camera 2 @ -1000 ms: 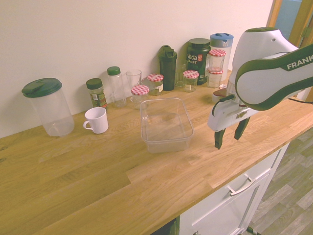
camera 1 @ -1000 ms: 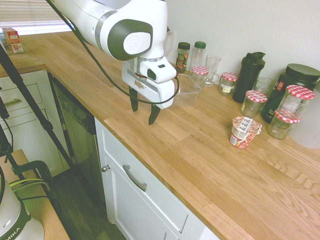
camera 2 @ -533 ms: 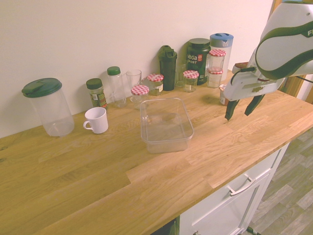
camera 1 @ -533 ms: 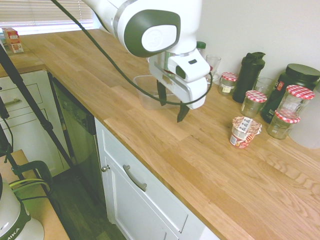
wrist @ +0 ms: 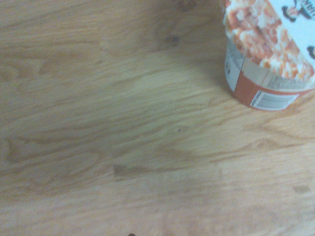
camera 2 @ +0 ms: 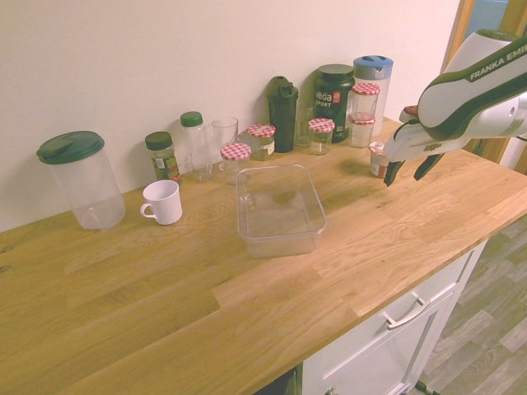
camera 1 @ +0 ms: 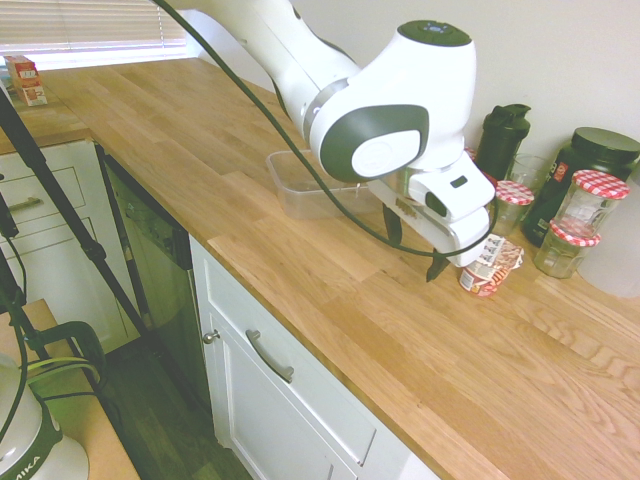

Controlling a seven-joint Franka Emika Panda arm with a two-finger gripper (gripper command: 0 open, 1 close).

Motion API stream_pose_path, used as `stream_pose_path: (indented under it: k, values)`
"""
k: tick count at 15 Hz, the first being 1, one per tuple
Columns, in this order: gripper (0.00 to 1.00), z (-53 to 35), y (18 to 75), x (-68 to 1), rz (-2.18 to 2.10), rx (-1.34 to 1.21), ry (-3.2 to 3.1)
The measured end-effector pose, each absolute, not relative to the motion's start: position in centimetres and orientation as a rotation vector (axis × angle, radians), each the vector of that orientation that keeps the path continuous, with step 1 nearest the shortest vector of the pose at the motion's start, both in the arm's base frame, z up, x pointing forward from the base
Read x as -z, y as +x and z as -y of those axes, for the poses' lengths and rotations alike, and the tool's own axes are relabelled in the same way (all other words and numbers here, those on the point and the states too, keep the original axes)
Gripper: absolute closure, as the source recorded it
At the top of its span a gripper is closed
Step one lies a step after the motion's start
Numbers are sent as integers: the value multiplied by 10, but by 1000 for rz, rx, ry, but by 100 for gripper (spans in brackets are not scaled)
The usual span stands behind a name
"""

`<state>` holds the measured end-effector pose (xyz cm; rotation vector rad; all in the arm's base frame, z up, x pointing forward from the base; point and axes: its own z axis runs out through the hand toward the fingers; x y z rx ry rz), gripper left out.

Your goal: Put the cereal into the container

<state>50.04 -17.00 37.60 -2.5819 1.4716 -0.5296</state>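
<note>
Standing w/ lid on, cereal cup [camera 1: 487,268] is neared by gripper [camera 1: 416,262], fingers spread; tub [camera 2: 281,216] apparently unfilled, mug [camera 2: 162,202] nearby.

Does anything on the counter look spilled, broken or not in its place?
Nothing stands out: the cereal cup stands upright with its lid on, the white mug is upright, and no spill or damage shows.

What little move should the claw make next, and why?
Probably shift a bit further toward the cereal cup before closing: the claw is open beside it, and the wrist view shows the cup off in a corner, with bare wood filling the middle.
</note>
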Motion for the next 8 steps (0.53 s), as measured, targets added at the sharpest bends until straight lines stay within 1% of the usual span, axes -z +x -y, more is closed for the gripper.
stream_pose_path:
  k: [3, 6, 8]
  values:
    - [0, 187, 522, -359, -1503, 633, -2583]
    - [0, 198, 542, -356, -1532, 752, -2573]
    - [0, 201, 551, -355, -1534, 784, -2568]
